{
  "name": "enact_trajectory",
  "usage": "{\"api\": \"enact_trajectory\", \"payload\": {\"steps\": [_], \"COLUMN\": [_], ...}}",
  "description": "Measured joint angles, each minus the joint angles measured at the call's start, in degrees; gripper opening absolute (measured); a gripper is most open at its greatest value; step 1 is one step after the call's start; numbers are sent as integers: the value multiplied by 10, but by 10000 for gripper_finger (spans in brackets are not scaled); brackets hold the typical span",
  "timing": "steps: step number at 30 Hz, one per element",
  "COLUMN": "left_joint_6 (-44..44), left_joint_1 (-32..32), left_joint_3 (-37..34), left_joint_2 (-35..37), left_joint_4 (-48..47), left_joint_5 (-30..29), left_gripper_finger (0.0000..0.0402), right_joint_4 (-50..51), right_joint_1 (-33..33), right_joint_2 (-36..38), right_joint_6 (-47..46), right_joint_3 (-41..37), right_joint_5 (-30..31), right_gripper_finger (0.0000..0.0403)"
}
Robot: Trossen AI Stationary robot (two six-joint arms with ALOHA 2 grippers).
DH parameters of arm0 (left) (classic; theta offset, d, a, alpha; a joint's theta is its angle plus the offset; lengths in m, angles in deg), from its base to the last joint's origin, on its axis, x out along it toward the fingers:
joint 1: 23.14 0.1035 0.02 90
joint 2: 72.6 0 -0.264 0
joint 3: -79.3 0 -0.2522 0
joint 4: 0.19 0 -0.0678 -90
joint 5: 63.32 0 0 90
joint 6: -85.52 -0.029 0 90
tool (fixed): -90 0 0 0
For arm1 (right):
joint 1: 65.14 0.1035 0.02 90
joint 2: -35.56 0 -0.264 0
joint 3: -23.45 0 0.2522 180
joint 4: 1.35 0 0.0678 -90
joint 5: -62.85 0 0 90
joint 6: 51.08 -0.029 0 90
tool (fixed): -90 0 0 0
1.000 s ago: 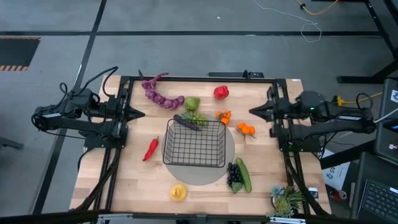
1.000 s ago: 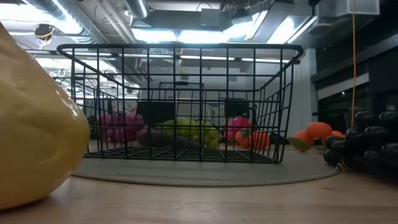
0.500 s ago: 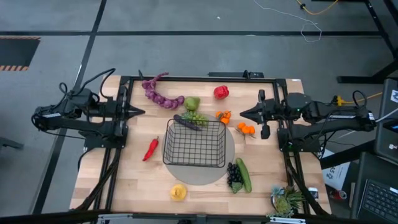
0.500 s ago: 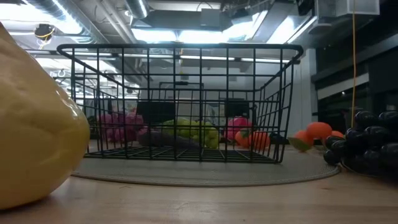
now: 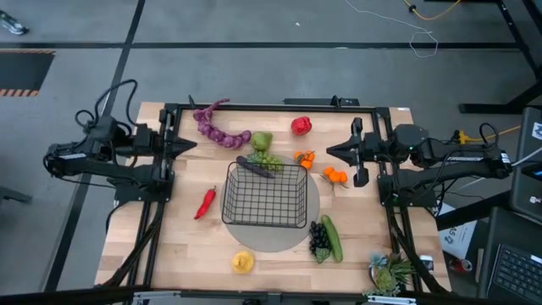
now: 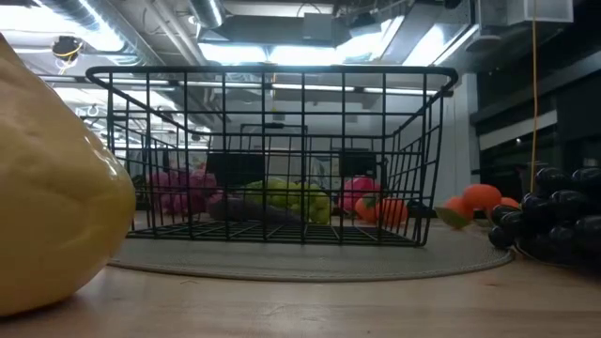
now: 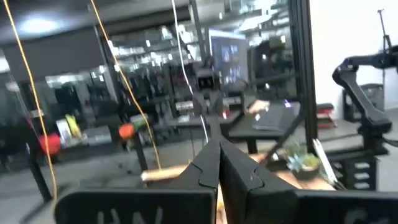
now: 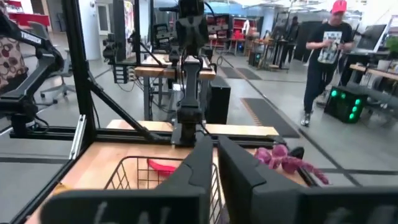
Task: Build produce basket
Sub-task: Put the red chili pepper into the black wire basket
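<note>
The basket point(image 5: 265, 194) is seen on a grey round mat point(image 5: 312, 227) at mid-table, with the produce spread around it and very little of it inside. The oranges point(image 5: 335, 176) lie just off the basket's right far corner, and the red pepper point(image 5: 301, 126) lies beyond them toward the table's far edge. The right gripper point(image 5: 331, 152) is held above the table between those two items, its fingers pressed together and pointed toward the basket side. The left gripper point(image 5: 191, 144) is likewise closed, well apart across the basket, nearer the red chili point(image 5: 205, 202). The oranges are judged the nearer pick for the right arm; its fingers would first need to be spread.
</note>
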Motion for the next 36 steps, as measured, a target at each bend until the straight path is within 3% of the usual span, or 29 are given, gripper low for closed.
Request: {"api": "enact_trajectory", "payload": {"steps": [7, 11, 17, 21, 26, 36], "left_joint_6": [-50, -57, -22, -19, -13, 51], "left_joint_1": [0, 0, 0, 0, 1, -4], "left_joint_3": [0, 0, 0, 0, -1, -1], "left_joint_2": [-36, -62, -119, -152, -173, -214], "left_joint_4": [30, 55, 129, 155, 173, 155], "left_joint_5": [-2, -2, -2, -6, -71, -75], "left_gripper_finger": [0, 0, 11, 53, 109, 115], "right_joint_4": [-48, -50, -36, -3, 36, 116], "right_joint_1": [0, 0, 0, 0, 0, 0], "right_joint_2": [-6, -6, -6, -6, -6, -6], "right_joint_6": [48, 50, 36, 33, 2, -41], "right_joint_3": [0, 0, 0, 0, 0, 0], "right_joint_5": [37, 57, 102, 150, 163, 164], "right_gripper_finger": [125, 153, 157, 155, 155, 155]}}
